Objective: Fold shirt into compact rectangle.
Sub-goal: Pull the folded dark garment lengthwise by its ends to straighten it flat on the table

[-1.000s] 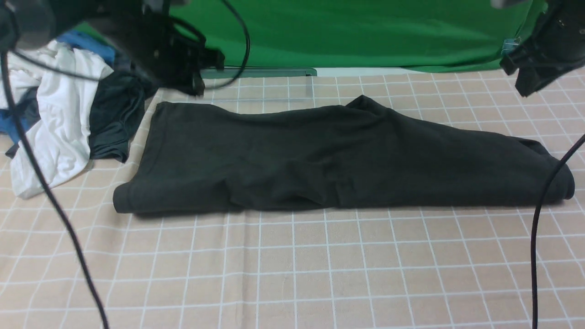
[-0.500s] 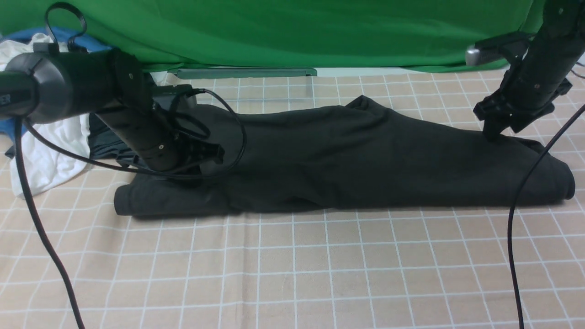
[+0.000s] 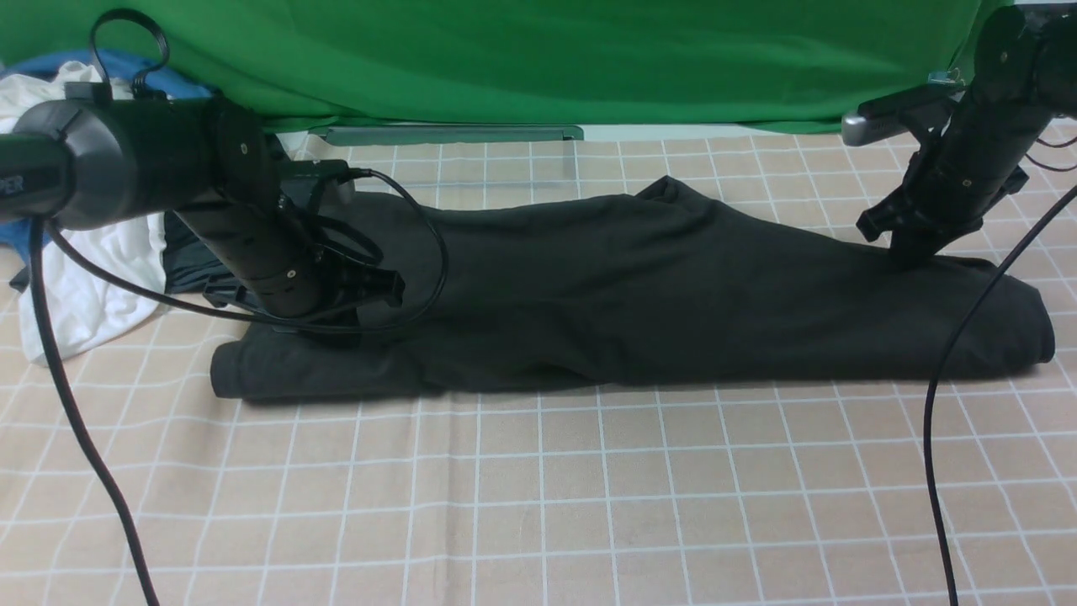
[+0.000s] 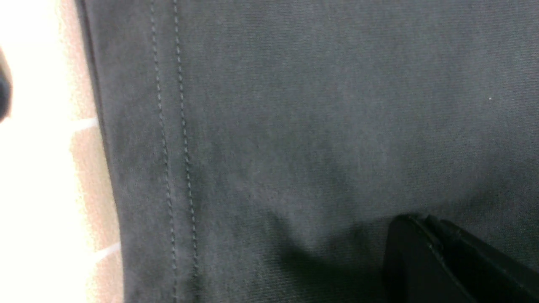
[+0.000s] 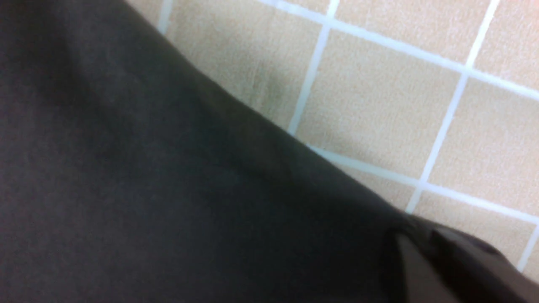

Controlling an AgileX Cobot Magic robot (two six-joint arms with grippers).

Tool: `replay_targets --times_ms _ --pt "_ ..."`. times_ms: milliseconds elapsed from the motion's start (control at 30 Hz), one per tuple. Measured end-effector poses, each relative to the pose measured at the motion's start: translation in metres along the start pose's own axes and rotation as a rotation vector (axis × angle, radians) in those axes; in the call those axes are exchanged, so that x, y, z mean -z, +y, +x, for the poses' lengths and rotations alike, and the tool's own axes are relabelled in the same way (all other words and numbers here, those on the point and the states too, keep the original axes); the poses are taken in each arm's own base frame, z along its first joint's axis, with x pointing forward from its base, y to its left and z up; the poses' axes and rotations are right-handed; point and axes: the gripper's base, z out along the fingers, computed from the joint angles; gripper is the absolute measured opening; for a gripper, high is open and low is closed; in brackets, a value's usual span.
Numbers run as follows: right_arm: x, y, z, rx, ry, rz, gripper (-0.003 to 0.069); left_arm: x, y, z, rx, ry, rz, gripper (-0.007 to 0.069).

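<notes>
At the frame's left edge a heap of other clothes (image 3: pixel 84 278) is lying beside my work. My left claw (image 4: pixel 421 225) is pressing down, fingers together, on the shirt (image 3: pixel 639 286) near its stitched hem. I cannot tell whether cloth is caught in it. The shirt is lying as a long dark band across the middle of the tabletop (image 3: pixel 538 488). At right, my right claw (image 3: pixel 910 255) is closing tight on the band's far edge; I judge I am readying both ends for the next fold. A checked cloth (image 3: pixel 724 539) is covering the tabletop, and a green backdrop (image 3: pixel 589 59) is hanging behind.
</notes>
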Motion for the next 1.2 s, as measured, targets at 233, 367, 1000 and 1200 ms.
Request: replay_targets --times_ms 233,367,1000,1200 --pt "0.020 -0.004 -0.008 0.002 -0.029 0.014 0.0048 0.000 0.000 0.000 0.000 0.000 0.000 0.0019" --pt "0.041 -0.007 -0.013 0.005 -0.080 0.038 0.0048 0.000 0.000 0.000 0.000 -0.001 0.000 0.0019" --pt "0.032 -0.039 -0.011 -0.132 -0.030 0.138 0.0533 0.012 -0.002 -0.002 -0.001 -0.038 0.003 0.0019" --pt "0.064 -0.055 0.002 -0.267 0.004 0.135 0.0538 0.051 -0.007 -0.004 -0.008 -0.135 0.014 0.0019"
